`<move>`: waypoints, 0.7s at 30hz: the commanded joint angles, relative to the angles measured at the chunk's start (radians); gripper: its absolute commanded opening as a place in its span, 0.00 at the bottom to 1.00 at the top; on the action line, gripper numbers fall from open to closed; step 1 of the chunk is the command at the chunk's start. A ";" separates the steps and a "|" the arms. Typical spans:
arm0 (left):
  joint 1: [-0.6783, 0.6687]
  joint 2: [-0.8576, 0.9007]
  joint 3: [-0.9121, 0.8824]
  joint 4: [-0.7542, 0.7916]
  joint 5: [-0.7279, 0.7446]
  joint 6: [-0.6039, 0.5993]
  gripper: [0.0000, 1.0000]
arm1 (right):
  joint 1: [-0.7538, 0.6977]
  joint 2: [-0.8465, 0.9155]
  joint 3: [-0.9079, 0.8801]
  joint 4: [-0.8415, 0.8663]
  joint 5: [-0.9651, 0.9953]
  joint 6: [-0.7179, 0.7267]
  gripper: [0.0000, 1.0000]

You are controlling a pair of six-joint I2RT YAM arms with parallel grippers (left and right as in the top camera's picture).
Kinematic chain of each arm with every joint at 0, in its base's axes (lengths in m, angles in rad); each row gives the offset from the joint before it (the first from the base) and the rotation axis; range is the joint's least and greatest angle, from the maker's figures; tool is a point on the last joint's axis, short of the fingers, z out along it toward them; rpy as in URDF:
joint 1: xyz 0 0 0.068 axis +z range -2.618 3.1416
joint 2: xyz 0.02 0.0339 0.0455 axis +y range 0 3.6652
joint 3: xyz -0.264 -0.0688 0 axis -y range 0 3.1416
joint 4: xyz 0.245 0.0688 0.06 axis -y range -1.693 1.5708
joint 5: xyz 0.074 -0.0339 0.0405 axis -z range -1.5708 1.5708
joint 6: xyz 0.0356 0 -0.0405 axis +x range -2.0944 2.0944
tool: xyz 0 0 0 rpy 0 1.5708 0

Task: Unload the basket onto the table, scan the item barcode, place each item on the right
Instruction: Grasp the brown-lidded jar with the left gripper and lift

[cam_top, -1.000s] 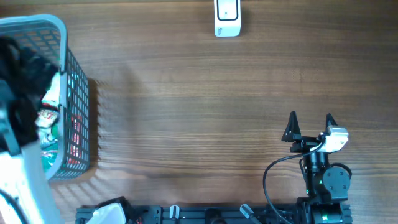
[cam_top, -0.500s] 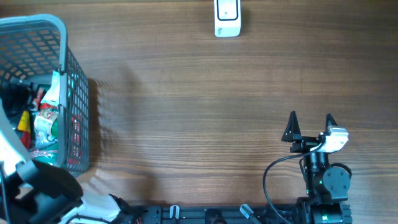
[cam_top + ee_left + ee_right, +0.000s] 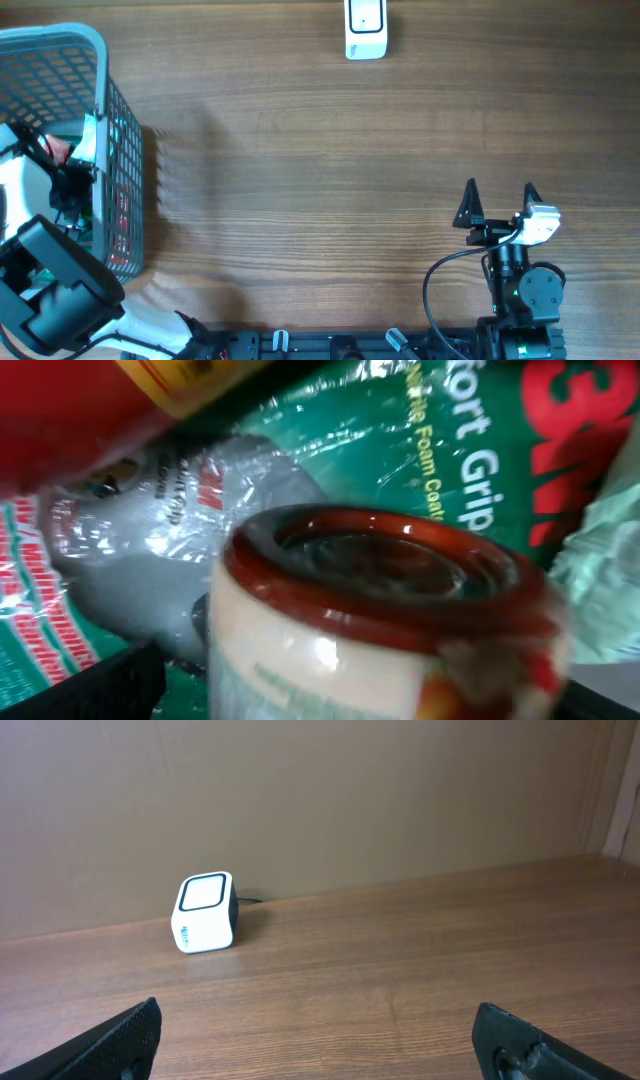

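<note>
The white barcode scanner [image 3: 365, 30] stands at the far edge of the table and shows small in the right wrist view as the scanner [image 3: 206, 911]. My left gripper [image 3: 70, 187] reaches down into the grey basket [image 3: 120, 130] and is open. Close before it is an item, a jar [image 3: 380, 610] with a red-brown lid and a pale label, lying among the packages. The jar sits between the spread jaws, and one dark finger [image 3: 110, 682] stands clear of its side. My right gripper [image 3: 498, 200] rests open and empty near the front right.
The basket at the left edge holds several packaged goods, among them a green foil pack [image 3: 450, 450] and a red pack [image 3: 90, 410]. Bare wood lies between basket, scanner and right arm [image 3: 520, 285].
My left arm has swung from above the basket's far side round to its near side and dipped its gripper in among the goods. The right arm has not moved.
</note>
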 commanded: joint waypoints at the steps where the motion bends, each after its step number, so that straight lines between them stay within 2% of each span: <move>1: 0.006 0.040 -0.017 0.018 0.040 0.011 0.88 | 0.000 -0.002 -0.001 0.005 -0.016 -0.013 1.00; 2: 0.006 0.045 -0.017 0.019 0.039 0.011 0.79 | 0.000 -0.002 -0.001 0.004 -0.016 -0.013 1.00; 3: 0.006 0.045 -0.017 0.018 0.040 0.011 0.75 | 0.000 -0.002 -0.001 0.004 -0.016 -0.013 1.00; 6: 0.006 0.045 -0.012 0.018 0.040 0.011 0.71 | 0.000 -0.002 -0.001 0.005 -0.016 -0.013 1.00; 9: 0.006 0.043 0.018 -0.003 0.040 0.011 0.57 | 0.000 -0.002 -0.001 0.005 -0.016 -0.013 1.00; 14: 0.006 0.019 0.182 -0.132 0.039 0.012 0.53 | 0.000 -0.002 -0.001 0.005 -0.016 -0.013 1.00; 21: 0.005 -0.092 0.486 -0.308 0.042 0.011 0.54 | 0.000 -0.002 -0.001 0.005 -0.016 -0.013 1.00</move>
